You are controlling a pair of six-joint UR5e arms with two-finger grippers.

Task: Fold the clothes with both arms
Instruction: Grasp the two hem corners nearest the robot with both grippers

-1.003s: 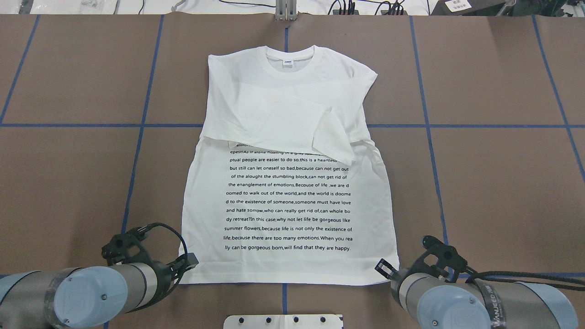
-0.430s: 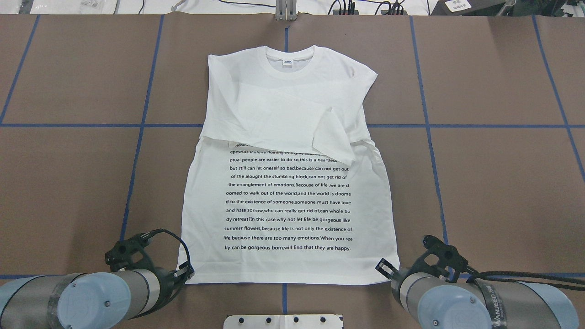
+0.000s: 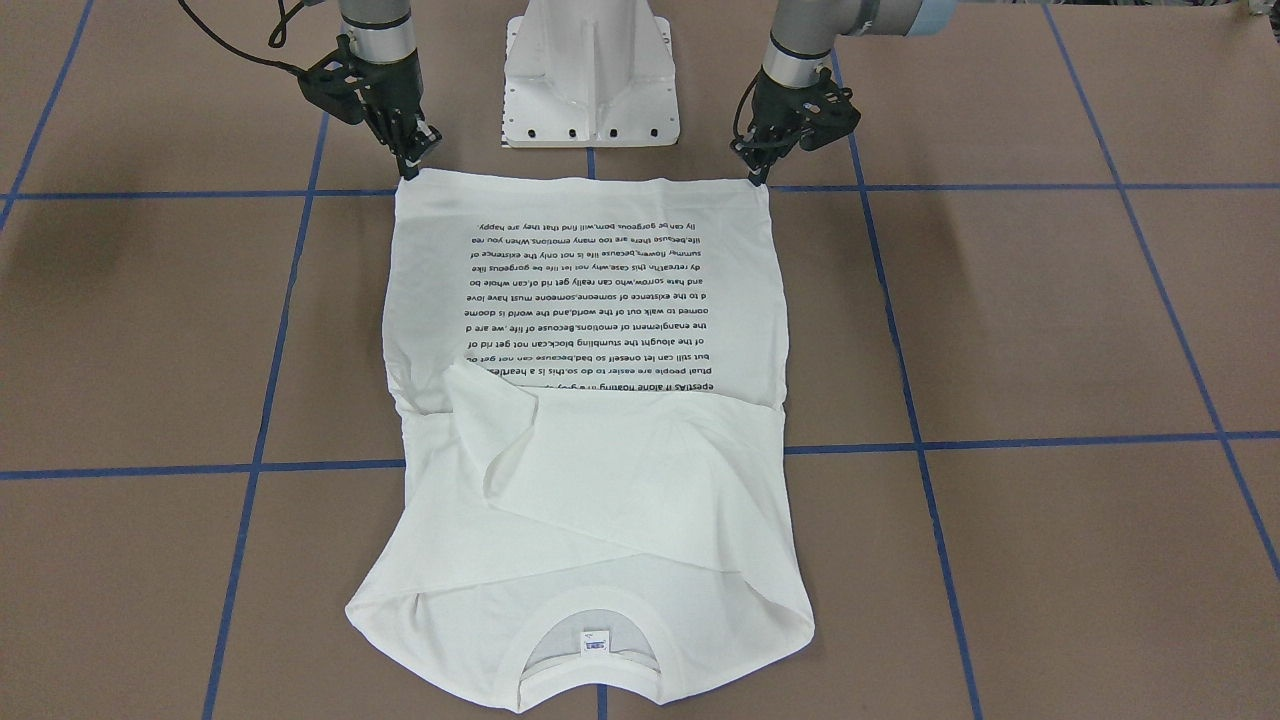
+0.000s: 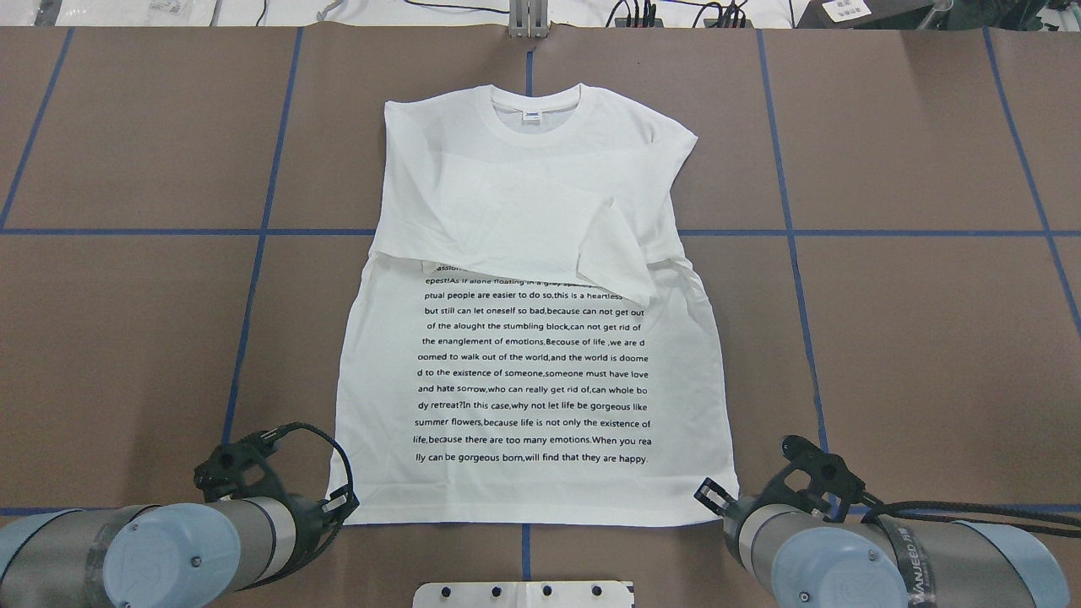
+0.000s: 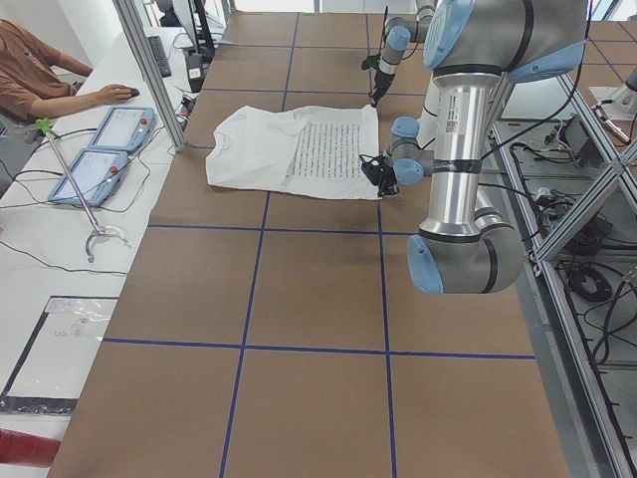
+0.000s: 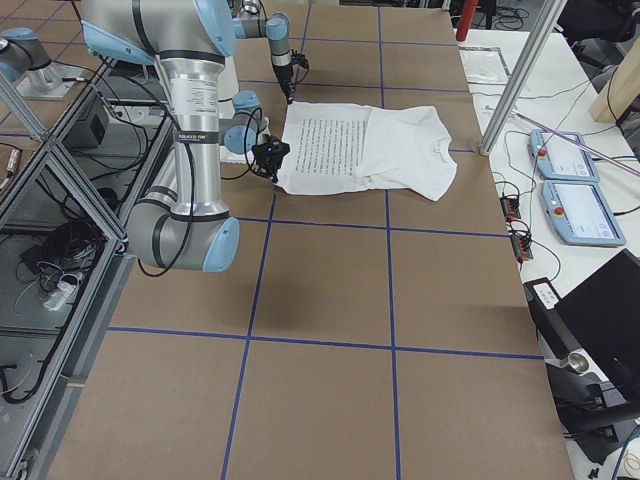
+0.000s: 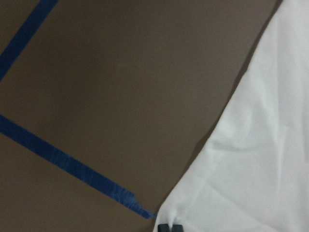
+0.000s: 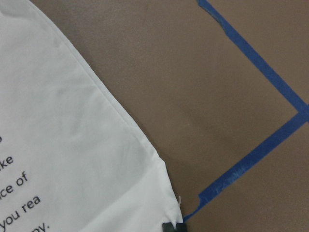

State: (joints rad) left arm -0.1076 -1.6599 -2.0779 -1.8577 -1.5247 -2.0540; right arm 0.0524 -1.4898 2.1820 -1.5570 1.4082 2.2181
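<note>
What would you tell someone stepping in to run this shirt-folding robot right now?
Left tool: at the T-shirt's left hem corner; can't tell if it has gripped.
Right tool: at the right hem corner; same doubt.
Shirt: flat on the table, print up, collar far from the robot.
Done: both sleeves folded across the chest.
Left: probably lifting the hem over toward the collar.

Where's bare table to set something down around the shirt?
Bare brown table lies wide on both sides of the shirt. Crowded only along its bottom edge, where the left gripper, right gripper and white base sit.
</note>
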